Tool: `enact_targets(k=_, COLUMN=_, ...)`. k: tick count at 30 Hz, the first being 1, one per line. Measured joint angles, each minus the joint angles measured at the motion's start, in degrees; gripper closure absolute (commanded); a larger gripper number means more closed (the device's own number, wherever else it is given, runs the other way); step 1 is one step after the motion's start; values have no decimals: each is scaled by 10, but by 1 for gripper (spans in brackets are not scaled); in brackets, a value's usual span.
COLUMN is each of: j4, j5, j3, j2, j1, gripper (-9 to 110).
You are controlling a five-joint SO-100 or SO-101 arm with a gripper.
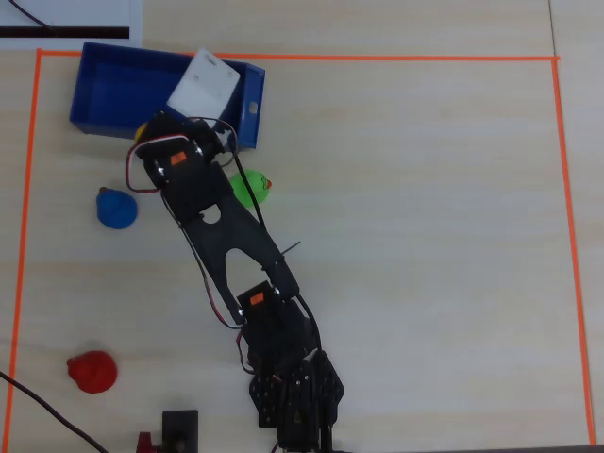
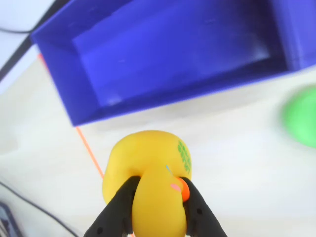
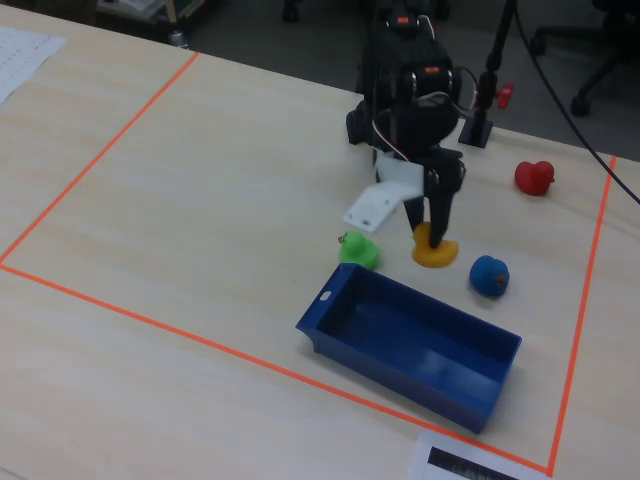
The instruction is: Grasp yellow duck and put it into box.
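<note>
Overhead view: black arm (image 1: 226,236) stretched from bottom centre toward upper left, wrist end over the near wall of the blue box (image 1: 113,90). Only a sliver of the yellow duck (image 1: 140,131) visible at the arm's left edge, just outside the box. Green duck (image 1: 253,189) just right of the arm, blue duck (image 1: 116,208) to its left, red duck (image 1: 92,371) well apart at lower left. Orange tape line (image 1: 377,58) framing the table.

Wrist view: gripper (image 2: 159,197) closed down on the yellow duck (image 2: 148,168), a black finger (image 2: 121,207) pressed to either side of its head, orange beak against the right one. Box (image 2: 163,84) just beyond, empty blue floor visible. Green blur at right edge.

Fixed view: gripper (image 3: 436,232) pointing down at a tilt, pinching the yellow duck (image 3: 436,252), apparently on or just above the table, just beside the box (image 3: 420,360). Green duck (image 3: 358,249) left of it, blue duck (image 3: 488,275) right, red duck (image 3: 534,177) farther back.
</note>
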Motion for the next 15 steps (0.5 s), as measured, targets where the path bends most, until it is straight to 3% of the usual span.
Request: enact_targets(k=15, j4=0, j5=-33, j3=-312, j2=-287, j1=11, gripper=101)
